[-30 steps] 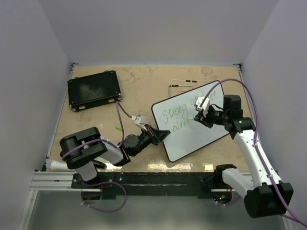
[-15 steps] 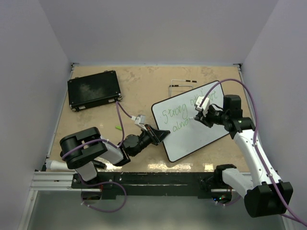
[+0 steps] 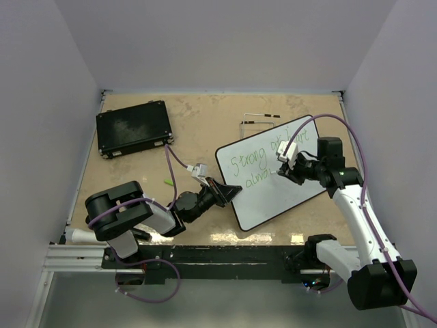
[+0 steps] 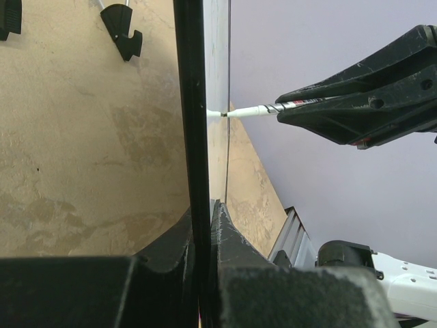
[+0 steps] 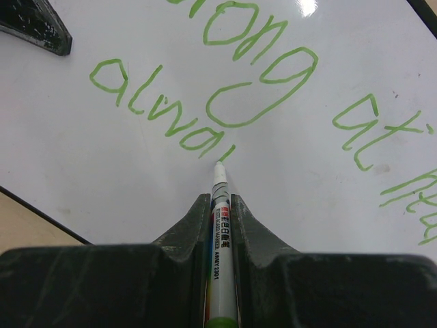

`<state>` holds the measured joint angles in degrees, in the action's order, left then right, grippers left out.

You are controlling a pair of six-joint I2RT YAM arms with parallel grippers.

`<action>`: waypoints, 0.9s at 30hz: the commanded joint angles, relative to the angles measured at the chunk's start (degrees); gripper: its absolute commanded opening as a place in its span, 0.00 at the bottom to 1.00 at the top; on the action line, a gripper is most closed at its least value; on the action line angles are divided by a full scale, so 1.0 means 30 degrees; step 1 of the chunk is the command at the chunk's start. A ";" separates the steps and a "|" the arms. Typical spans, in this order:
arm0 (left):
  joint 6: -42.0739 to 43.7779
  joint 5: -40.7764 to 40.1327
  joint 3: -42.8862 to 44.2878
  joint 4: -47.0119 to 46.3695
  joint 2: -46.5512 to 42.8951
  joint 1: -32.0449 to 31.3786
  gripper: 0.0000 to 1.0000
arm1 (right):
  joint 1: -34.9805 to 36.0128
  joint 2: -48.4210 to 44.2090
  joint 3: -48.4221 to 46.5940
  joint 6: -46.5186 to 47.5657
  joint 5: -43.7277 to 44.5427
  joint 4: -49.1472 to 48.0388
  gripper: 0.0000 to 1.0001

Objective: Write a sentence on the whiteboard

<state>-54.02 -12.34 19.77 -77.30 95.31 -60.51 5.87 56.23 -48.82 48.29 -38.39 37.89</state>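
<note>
**Right tool point(image 3: 285, 164) edges toward the near left, mid-word on the whiteboard's point(image 3: 273, 198) second line**
Clamped on a green marker point(image 5: 220, 225), it has shifted slightly toward the near left; the tip appears to touch the board just after "alwa". The left tool point(image 3: 229, 191) pinches the board's near-left rim, holding it askew right of centre on the desk point(image 3: 205, 123). The sentence point(image 3: 263, 160) is unfinished.

Change over one second, overhead view: my right gripper point(image 3: 280, 169), clamped on the marker point(image 5: 220, 229), has shifted very slightly toward the near left over the second line of green writing point(image 5: 157, 116) on the whiteboard point(image 3: 273, 205).
</note>
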 commanded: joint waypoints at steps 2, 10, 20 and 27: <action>0.2333 0.1066 -0.0379 -0.3795 0.0252 -0.0132 0.00 | -0.0052 -0.0110 0.0101 0.0338 0.0580 0.0554 0.00; 0.2333 0.1095 -0.0350 -0.3795 0.0282 -0.0132 0.00 | -0.0052 -0.0256 0.0013 -0.0393 0.1166 -0.0207 0.00; 0.2362 0.1154 -0.0350 -0.3853 0.0340 -0.0132 0.00 | -0.0081 -0.0022 -0.0397 -0.1097 0.1371 -0.1231 0.00; 0.2333 0.1183 -0.0408 -0.3883 0.0282 -0.0132 0.00 | -0.0081 0.0271 -0.0778 -0.1537 0.1372 -0.1877 0.00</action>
<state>-54.04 -12.25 19.77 -77.30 95.35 -60.49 5.87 56.05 -48.84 44.91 -35.35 35.94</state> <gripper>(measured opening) 0.084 0.146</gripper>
